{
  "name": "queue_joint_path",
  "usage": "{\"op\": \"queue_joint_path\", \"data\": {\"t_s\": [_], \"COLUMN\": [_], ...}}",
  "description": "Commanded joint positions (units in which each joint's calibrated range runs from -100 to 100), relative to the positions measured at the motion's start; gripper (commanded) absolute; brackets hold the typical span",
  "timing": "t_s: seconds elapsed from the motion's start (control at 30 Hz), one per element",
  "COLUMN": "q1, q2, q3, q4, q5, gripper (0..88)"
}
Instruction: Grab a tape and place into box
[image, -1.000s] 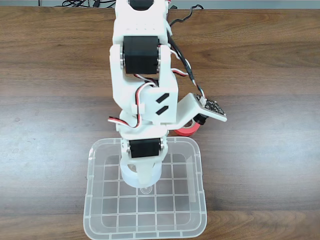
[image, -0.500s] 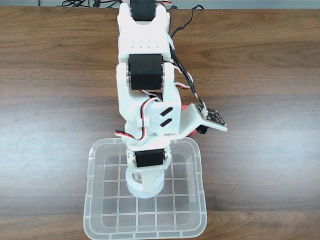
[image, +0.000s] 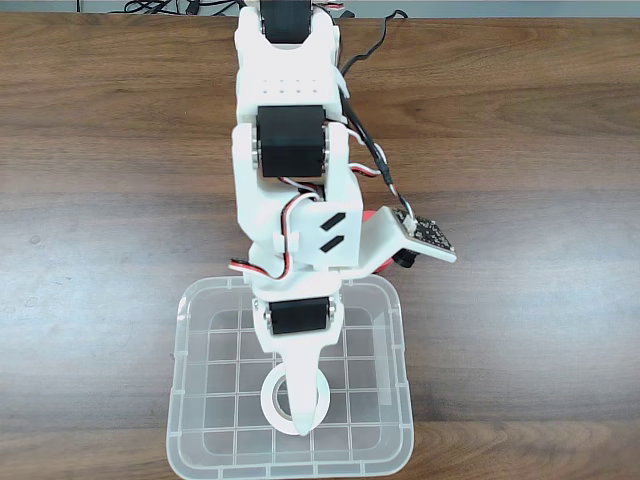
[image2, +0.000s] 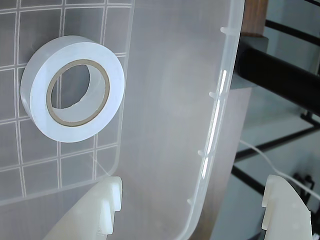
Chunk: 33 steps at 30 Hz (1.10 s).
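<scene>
The white tape (image: 272, 402) lies flat on the grid bottom of the clear box (image: 181, 400), near the box's front middle in the fixed view. My gripper (image: 304, 408) hangs just over it with one white finger crossing the ring's right side. In the wrist view the tape (image2: 72, 87) rests free on the grid at upper left. My gripper (image2: 192, 210) stands open there, its fingers (image2: 97, 215) wide apart at the bottom edge with nothing between them. The box (image2: 175, 100) wall and ribbed rim run between them.
A red roll of tape (image: 384, 266) peeks out from under the arm's camera mount, on the wooden table (image: 520, 330) just behind the box's far right corner. Black cables (image: 365, 45) trail at the table's back edge.
The gripper let go of the white tape. A second ago the roll sat between the jaws above the box; now it lies flat on the bottom and the jaws are apart.
</scene>
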Motion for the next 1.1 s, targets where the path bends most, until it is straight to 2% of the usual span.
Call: {"op": "queue_joint_path", "data": {"t_s": [0.0, 0.2, 0.37, 0.43, 0.6, 0.8, 1.07], "q1": [0.8, 0.7, 0.6, 0.1, -0.1, -0.1, -0.1], "q2": [-2.9, -3.2, -8.1, -11.4, -20.5, -33.0, -54.3], "q3": [-4.6, -4.8, -6.5, -6.6, -6.5, -2.5, 23.8], "q4": [1.8, 6.8, 13.6, 17.2, 24.8, 25.3, 25.3], "q5": [-0.3, -0.4, -0.5, -0.5, -0.5, -0.3, 0.0], "gripper": [27.9, 26.3, 8.1, 4.4, 3.1, 3.1, 3.1]}}
